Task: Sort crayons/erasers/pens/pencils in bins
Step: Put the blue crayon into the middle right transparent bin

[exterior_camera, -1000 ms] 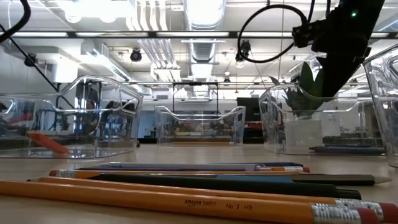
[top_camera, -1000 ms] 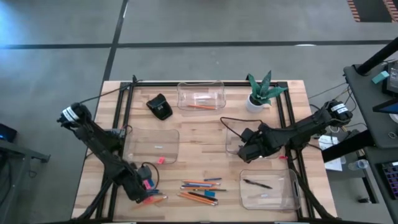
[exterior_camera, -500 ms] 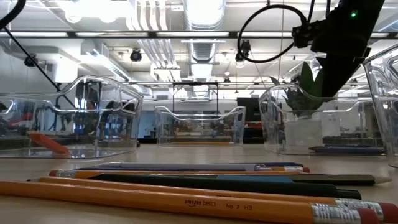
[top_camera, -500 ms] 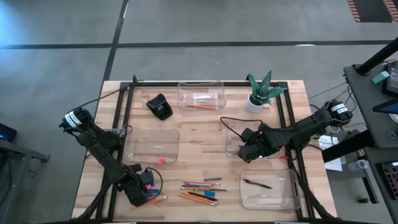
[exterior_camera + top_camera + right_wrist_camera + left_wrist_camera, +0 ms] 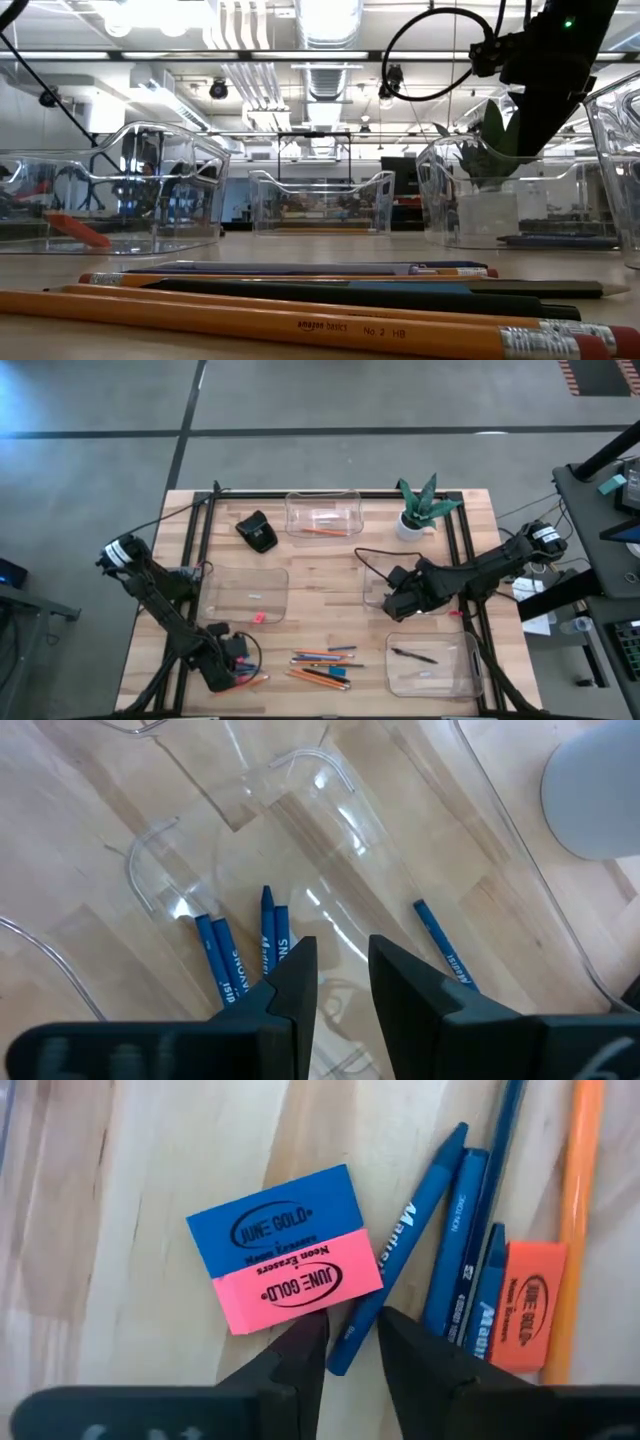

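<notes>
My left gripper hangs low over the table's near-left pile, jaws narrowed but gripping nothing, the end of a blue crayon between them and the pink eraser just beside one tip. My right gripper waits part-open and empty over the bin holding sorted crayons.

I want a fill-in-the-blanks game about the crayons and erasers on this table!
1. In the left wrist view, the blue eraser lies against a ____ eraser.
2. The crayons under the right gripper are all ____.
3. The crayon bin lies nearest the potted ____.
4. The left gripper hovers over erasers lying on the ____, not in a bin.

Missing words: pink; blue; plant; table
</notes>
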### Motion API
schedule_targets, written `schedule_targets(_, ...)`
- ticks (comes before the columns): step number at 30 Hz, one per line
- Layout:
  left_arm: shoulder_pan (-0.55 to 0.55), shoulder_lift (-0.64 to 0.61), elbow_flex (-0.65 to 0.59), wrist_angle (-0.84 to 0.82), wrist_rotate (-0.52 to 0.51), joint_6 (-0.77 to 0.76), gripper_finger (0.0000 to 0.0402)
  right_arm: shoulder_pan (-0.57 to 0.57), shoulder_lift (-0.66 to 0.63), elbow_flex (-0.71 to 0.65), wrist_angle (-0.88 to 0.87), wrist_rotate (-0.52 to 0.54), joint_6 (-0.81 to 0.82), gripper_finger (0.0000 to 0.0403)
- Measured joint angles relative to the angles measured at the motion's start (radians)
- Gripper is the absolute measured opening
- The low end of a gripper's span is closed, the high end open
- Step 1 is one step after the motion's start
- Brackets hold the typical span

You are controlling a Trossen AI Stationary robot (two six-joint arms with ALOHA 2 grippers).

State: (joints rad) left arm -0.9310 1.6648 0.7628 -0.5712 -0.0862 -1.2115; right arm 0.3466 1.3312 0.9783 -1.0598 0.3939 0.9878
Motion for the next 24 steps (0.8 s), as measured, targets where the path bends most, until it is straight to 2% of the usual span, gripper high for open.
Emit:
schedule_targets(5,-0.001,-0.007,0.010,-0.010,-0.013,0.120,0.0048,0.000,0.000,0.000,0.000,0.000,-0.002,0.0086)
schedule_targets(13,-0.001,-0.060,0.036,-0.017,-0.028,0.151,0.0010,0.000,0.000,0.000,-0.001,0.000,-0.003,0.0086)
schedule_targets(24,0.001,-0.152,0.067,-0.047,-0.112,0.144,0.0004,0.000,0.000,0.000,-0.005,0.000,-0.016,0.0086)
